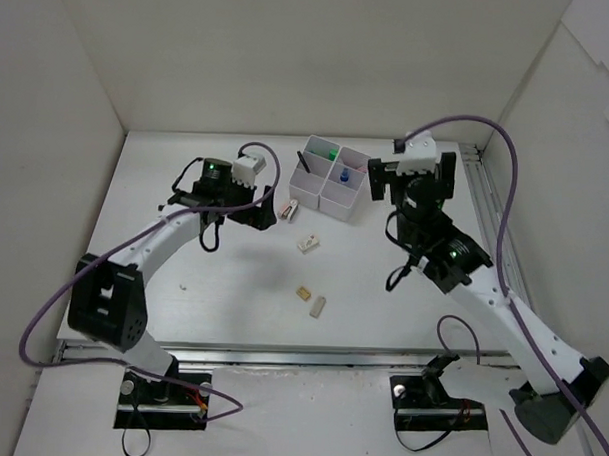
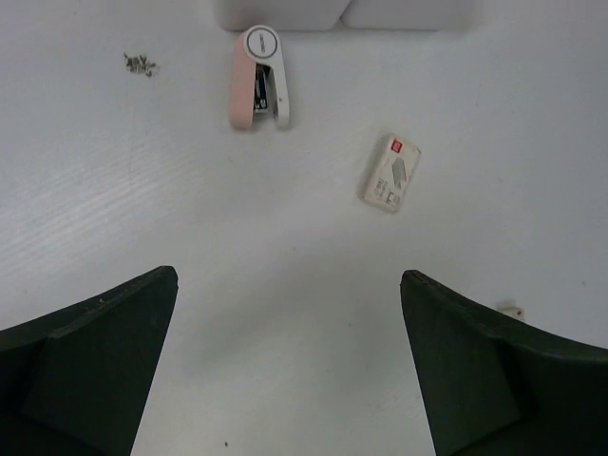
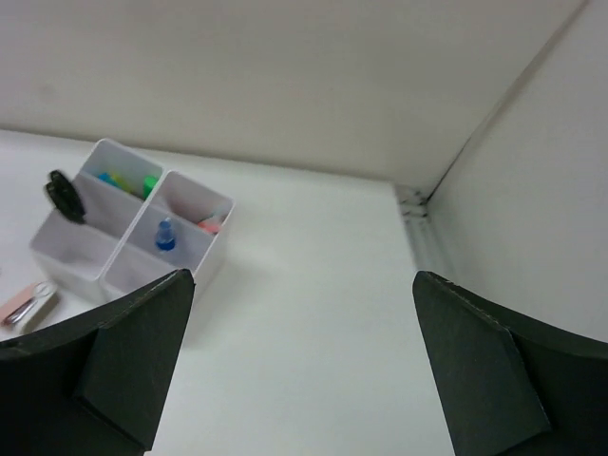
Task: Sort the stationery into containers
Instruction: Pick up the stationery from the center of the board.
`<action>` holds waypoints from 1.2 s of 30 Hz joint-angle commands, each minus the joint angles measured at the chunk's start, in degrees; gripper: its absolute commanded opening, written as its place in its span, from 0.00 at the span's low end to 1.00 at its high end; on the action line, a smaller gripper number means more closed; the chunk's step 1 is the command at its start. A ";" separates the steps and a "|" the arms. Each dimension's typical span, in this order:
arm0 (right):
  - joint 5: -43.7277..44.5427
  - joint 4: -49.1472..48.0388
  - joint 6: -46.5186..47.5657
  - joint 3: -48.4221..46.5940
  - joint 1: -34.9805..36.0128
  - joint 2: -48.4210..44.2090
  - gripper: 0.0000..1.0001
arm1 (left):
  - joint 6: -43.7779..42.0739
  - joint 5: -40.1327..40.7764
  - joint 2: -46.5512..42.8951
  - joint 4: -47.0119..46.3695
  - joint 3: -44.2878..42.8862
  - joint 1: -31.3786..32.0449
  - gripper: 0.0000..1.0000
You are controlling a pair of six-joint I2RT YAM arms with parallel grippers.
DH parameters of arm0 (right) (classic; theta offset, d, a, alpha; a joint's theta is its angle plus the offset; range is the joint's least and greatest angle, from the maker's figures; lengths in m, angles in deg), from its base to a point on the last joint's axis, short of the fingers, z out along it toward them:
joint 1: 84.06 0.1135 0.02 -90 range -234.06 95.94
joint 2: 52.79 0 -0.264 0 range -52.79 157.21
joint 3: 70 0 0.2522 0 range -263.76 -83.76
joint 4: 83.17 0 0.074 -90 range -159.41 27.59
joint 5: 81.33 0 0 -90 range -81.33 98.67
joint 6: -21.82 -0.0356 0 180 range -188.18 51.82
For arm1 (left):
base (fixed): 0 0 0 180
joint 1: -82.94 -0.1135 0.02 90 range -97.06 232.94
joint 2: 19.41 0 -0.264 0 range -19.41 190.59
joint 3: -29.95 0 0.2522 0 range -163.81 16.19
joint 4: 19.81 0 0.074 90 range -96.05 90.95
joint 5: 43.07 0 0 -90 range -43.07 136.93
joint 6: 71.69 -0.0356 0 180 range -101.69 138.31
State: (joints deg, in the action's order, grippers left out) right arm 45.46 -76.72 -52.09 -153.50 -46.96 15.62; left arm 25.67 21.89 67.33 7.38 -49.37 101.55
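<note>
Hovering with jaws spread wide and empty, the left gripper (image 2: 288, 280) faces the pink stapler (image 2: 258, 78) and a labelled eraser (image 2: 391, 172) in its view's upper half. The right gripper (image 3: 304, 277) is equally wide and empty; the containers (image 3: 57, 261) sit at its view's left, holding a glue bottle (image 3: 165, 236).

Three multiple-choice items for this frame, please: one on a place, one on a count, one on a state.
1. The pink stapler lies: A) on the table beside the bins; B) inside a bin; C) on an eraser.
2. Bins in the block: A) two; B) four; C) six.
3. The left gripper is: A) shut on an eraser; B) shut on a pen; C) open, empty.
Answers: 1 A, it rests on the table just outside the bin walls. 2 C, two rows of three. 3 C, its fingers stand wide apart with nothing between.
</note>
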 commanded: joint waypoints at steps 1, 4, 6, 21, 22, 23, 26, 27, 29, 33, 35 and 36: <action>-4.72 5.27 -20.83 8.81 -0.01 -7.10 0.98 | -7.08 -1.16 8.58 -0.52 -9.04 1.86 0.99; -4.01 8.70 -25.49 13.83 -0.71 -12.83 0.98 | -9.88 1.65 15.63 4.92 -19.14 2.48 0.99; -4.19 11.08 -27.60 16.37 -1.07 -17.85 0.98 | -10.43 3.32 21.52 8.35 -25.39 3.53 0.99; -1.82 17.15 -29.98 23.50 -3.35 -31.84 0.98 | -9.29 7.90 40.26 13.11 -40.43 6.35 0.90; -1.82 17.68 -29.98 23.59 -3.27 -32.10 0.98 | -9.03 8.16 40.87 13.02 -40.96 6.35 0.89; -1.73 17.86 -29.98 23.50 -3.26 -32.19 0.98 | -9.02 8.51 41.14 12.94 -40.88 6.35 0.88; -1.38 18.47 -29.63 23.77 -3.53 -32.72 0.98 | -8.67 9.13 41.93 12.67 -41.49 6.35 0.82; -1.20 18.47 -29.55 23.77 -3.53 -32.89 0.98 | -8.67 8.95 42.19 12.50 -41.58 6.35 0.76; -0.68 19.00 -29.28 23.94 -3.79 -33.33 0.98 | -8.50 8.43 42.20 11.97 -41.58 6.35 0.69; -0.41 19.96 -29.19 24.12 -4.05 -34.21 0.98 | -8.50 7.20 40.36 10.92 -40.36 6.35 0.44; -0.50 20.32 -29.37 24.47 -4.06 -34.56 0.98 | -8.50 6.32 39.04 8.99 -39.12 6.35 0.39; -0.50 20.67 -29.54 24.56 -4.06 -34.91 0.98 | -8.50 6.06 37.73 8.46 -38.60 6.35 0.35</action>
State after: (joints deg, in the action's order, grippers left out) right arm 42.77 -54.51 -80.81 -129.17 -50.72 -19.07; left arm 17.21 29.43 110.23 19.14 -87.90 107.96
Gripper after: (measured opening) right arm 0.979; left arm 0.374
